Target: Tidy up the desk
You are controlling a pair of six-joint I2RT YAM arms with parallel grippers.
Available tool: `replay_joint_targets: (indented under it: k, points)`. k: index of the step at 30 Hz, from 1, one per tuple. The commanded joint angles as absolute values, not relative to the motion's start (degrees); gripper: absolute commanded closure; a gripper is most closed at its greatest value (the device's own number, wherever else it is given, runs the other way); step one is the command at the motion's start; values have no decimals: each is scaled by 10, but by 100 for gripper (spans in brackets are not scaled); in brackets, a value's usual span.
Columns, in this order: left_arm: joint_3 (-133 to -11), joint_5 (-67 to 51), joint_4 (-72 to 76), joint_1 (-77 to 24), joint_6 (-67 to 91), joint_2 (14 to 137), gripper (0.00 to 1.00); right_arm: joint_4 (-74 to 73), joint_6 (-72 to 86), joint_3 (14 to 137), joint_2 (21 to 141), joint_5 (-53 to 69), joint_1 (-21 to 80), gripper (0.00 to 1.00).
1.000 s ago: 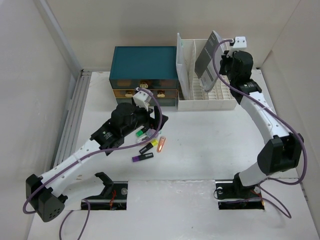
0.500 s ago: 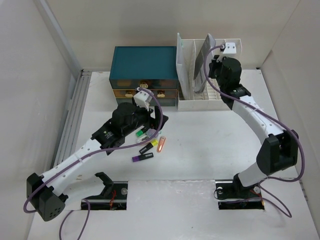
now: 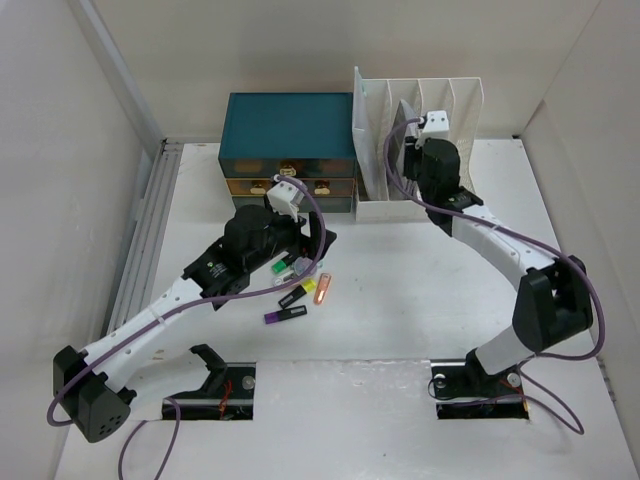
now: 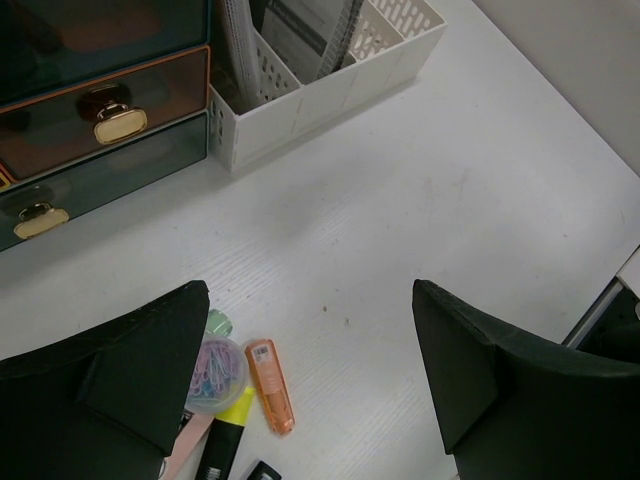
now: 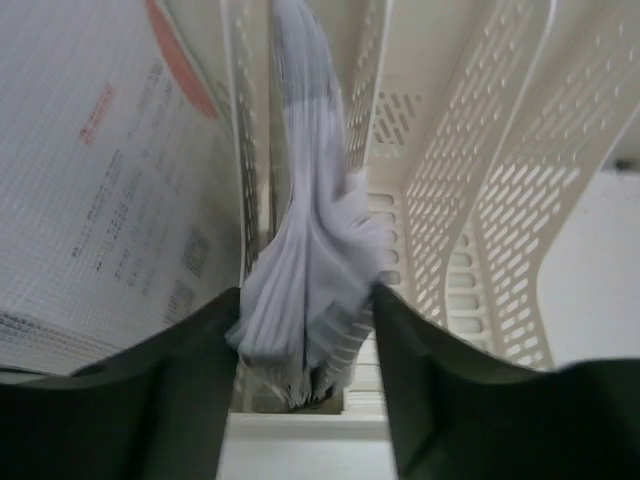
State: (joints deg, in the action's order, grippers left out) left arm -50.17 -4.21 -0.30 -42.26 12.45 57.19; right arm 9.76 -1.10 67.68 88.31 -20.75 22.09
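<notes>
The desk (image 3: 420, 290) is a white tabletop with white walls around it. My right gripper (image 3: 405, 152) reaches into the white file rack (image 3: 430, 207). Its jaws stand apart around a grey booklet (image 5: 310, 200) that stands in a slot of the rack (image 5: 480, 150), pages fanned loosely between the fingers (image 5: 420, 400). My left gripper (image 3: 318, 250) hovers open and holds nothing above a cluster of small items. In the left wrist view the gripper (image 4: 310, 300) has an orange highlighter (image 4: 270, 385), a tub of paper clips (image 4: 218, 372) and a yellow highlighter (image 4: 225, 450) beside its left finger.
A teal drawer box (image 3: 288, 125) with brass knobs stands at the back, touching the rack's left side. A printed sheet (image 5: 110, 170) fills the slot left of the booklet. A purple marker (image 3: 284, 315) and a green one (image 3: 280, 266) lie near the left gripper.
The right arm swung left and down, bringing the booklet from above the rack's right end into a slot; its jaws have widened. The left arm has not moved.
</notes>
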Motion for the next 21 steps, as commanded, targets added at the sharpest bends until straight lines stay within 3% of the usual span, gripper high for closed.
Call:
replay_joint_targets:
  k: [1,5,11,15,16,17,19,21]
  points:
    - [-500,-30,14,-420,118,556,20,177,-28,679,839,-194,225,34]
    - [-500,-19,14,-420,123,556,15,163,-35,679,807,-174,225,1]
    - [-500,-13,25,-387,142,545,12,102,-80,686,714,-144,225,1]
    - [-521,31,25,-348,170,545,12,-26,-91,708,650,96,193,1]
    - [-530,46,14,-341,177,545,9,-53,-91,716,644,256,165,1]
    - [-541,63,2,-329,185,557,7,-109,-91,716,644,335,155,1]
    - [-590,104,-50,-323,192,583,7,-149,-84,725,651,450,155,20]
    - [-640,133,-83,-308,192,631,9,-171,-76,723,651,487,155,38]
